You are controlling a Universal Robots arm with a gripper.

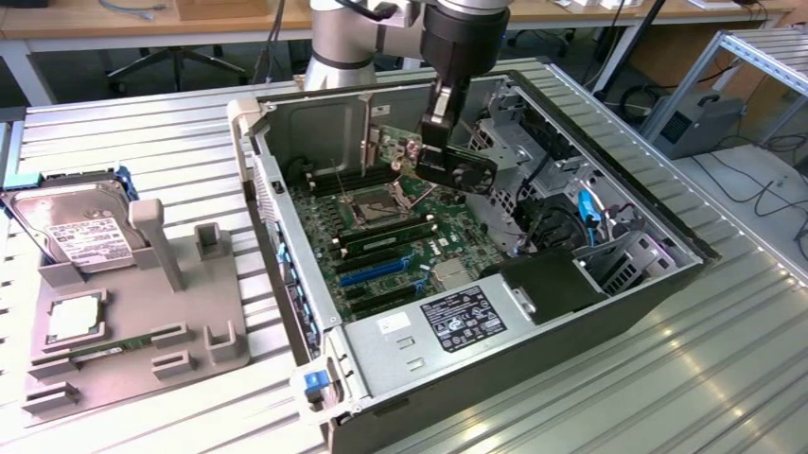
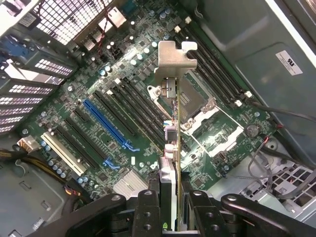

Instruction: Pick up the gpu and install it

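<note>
The black two-fingered gripper (image 2: 170,210) is clamped on the gpu (image 2: 176,118), a thin dark expansion card with a silvery metal bracket at its far end, holding it edge-on above the green motherboard (image 2: 98,113) inside the open grey computer case (image 1: 417,359)

**Open from above, crowded at the edges**

You have free air over the open case (image 1: 661,225), and the motherboard (image 2: 129,94) lies bare beneath the gripper (image 2: 173,213), which is clamped on the gpu (image 2: 174,64) and holds it clear above the board. The long expansion slots, the blue slot (image 2: 106,123) among them, stand open. Mind the case wall (image 1: 269,213) on the exterior view's left. On its right are the drive cage (image 1: 508,142) and the loose cables (image 1: 555,227). The power supply (image 1: 461,322) blocks the near end.
</note>
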